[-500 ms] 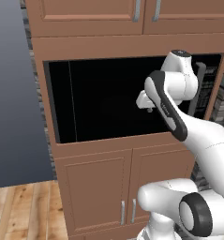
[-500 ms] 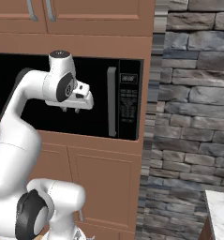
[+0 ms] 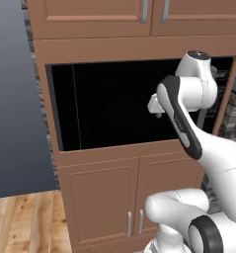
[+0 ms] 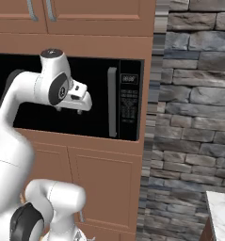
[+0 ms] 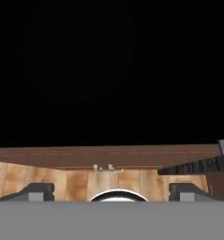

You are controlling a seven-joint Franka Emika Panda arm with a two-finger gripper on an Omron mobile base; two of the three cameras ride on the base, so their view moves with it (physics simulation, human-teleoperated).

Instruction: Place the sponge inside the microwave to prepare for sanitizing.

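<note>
Microwave (image 4: 85, 99) sits built into brown wood cabinets (image 3: 119, 197), its glossy black glass door shut. From the right, its grey bar handle (image 4: 112, 102) and button panel (image 4: 129, 101) show beside a rough stone wall (image 4: 194, 113). The gripper (image 5: 111, 191) faces the door, jaws wide and empty over plank flooring (image 5: 71, 180).

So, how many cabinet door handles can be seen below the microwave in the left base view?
2. Both sit side by side where the two lower doors meet: the left handle and the right handle. The arm may hide others further right.
</note>
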